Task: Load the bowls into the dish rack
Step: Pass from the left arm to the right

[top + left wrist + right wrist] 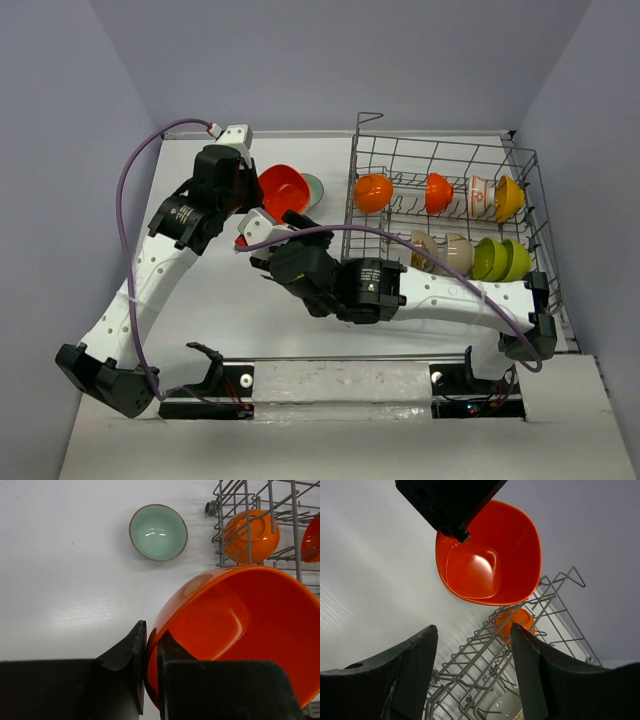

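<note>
My left gripper [151, 635] [257, 196] is shut on the rim of a red-orange bowl [240, 625] [283, 191], holding it tilted above the table just left of the dish rack [350, 215]. The same bowl [490, 555] fills the top of the right wrist view. My right gripper [473, 635] [260, 230] hangs open just in front of the held bowl, near the rack's left wall, with nothing between its fingers. A pale teal bowl [158, 532] [314, 187] sits upright on the table behind the held bowl. Several bowls stand on edge in the rack: an orange one [373, 192] [250, 535] [515, 622], a red-orange one [437, 192], lime green ones [500, 259].
The rack's tall wire wall [270, 500] [490, 655] rises right beside the held bowl. A purple cable [130, 190] loops from the left arm, another [400, 240] runs along the right arm. White table [230, 310] lies to the rack's left.
</note>
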{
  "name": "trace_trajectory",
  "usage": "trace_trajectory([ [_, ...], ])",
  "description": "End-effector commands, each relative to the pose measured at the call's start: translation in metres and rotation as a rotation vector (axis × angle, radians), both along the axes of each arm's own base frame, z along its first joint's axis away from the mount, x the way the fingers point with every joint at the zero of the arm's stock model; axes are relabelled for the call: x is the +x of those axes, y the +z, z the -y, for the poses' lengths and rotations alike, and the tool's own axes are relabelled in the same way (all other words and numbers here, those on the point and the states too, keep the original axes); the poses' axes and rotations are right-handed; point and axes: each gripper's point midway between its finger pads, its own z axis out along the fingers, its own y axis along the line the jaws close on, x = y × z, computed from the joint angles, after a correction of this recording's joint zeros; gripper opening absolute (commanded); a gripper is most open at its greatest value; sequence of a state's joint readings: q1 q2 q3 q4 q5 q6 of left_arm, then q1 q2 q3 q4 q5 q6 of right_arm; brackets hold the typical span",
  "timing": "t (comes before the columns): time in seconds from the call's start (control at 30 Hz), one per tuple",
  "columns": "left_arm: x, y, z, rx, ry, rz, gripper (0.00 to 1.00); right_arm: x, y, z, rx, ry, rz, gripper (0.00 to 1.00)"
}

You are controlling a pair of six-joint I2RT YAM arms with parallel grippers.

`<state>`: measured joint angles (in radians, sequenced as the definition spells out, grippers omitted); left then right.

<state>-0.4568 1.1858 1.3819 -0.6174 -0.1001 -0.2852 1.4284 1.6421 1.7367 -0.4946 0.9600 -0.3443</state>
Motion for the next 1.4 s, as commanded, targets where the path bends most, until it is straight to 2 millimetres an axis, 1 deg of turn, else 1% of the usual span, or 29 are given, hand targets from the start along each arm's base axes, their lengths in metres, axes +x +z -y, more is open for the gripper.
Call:
trace_trajectory([
  [0.0,-0.005,0.029,0.004,-0.046,-0.038,0.092,0.0,-0.001,0.019,-0.008,0.054,0.004,0.046,0.66],
  [0.27,-0.015,0.034,0.012,-0.078,-0.095,0.087,0.0,-0.001,0.025,-0.011,0.043,0.037,0.066,0.66],
  [0.37,-0.018,0.033,0.022,-0.095,-0.151,0.072,0.0,-0.005,0.026,-0.018,0.05,0.086,0.056,0.66],
  [0.43,-0.019,0.036,0.025,-0.102,-0.165,0.072,0.0,-0.01,0.034,-0.017,0.082,0.133,0.043,0.66],
  [0.5,-0.02,0.036,0.026,-0.1,-0.172,0.066,0.0,-0.019,0.035,-0.02,0.103,0.206,0.02,0.66],
  [0.57,-0.021,0.04,0.028,-0.102,-0.19,0.068,0.0,-0.028,0.052,-0.009,0.154,0.27,0.015,0.68],
  [0.6,-0.021,0.039,0.029,-0.1,-0.192,0.064,0.0,-0.029,0.048,-0.011,0.141,0.285,0.012,0.68],
  [0.63,-0.022,0.042,0.029,-0.101,-0.196,0.069,0.0,-0.031,0.055,-0.005,0.154,0.295,0.019,0.69],
  [0.67,-0.023,0.043,0.03,-0.096,-0.202,0.067,0.0,-0.031,0.057,-0.002,0.145,0.299,0.027,0.7],
  [0.83,-0.027,0.055,0.034,-0.097,-0.239,0.082,0.0,-0.028,0.051,0.004,0.08,0.282,0.041,0.7],
  [0.9,-0.03,0.057,0.037,-0.089,-0.265,0.08,0.0,-0.029,0.048,0.002,0.068,0.294,0.036,0.7],
  [0.93,-0.031,0.054,0.038,-0.084,-0.272,0.071,0.0,-0.029,0.046,0.001,0.061,0.296,0.035,0.7],
  [1.03,-0.033,0.057,0.039,-0.07,-0.285,0.072,0.0,-0.029,0.041,-0.002,0.04,0.303,0.031,0.7],
  [1.17,-0.038,0.055,0.044,-0.053,-0.317,0.061,0.0,-0.029,0.033,-0.007,0.006,0.313,0.026,0.71],
  [1.27,-0.042,0.059,0.048,-0.047,-0.339,0.07,0.0,-0.029,0.029,-0.01,-0.012,0.314,0.026,0.71],
  [1.37,-0.046,0.062,0.05,-0.033,-0.356,0.068,0.0,-0.029,0.019,-0.014,-0.044,0.316,0.017,0.71],
])
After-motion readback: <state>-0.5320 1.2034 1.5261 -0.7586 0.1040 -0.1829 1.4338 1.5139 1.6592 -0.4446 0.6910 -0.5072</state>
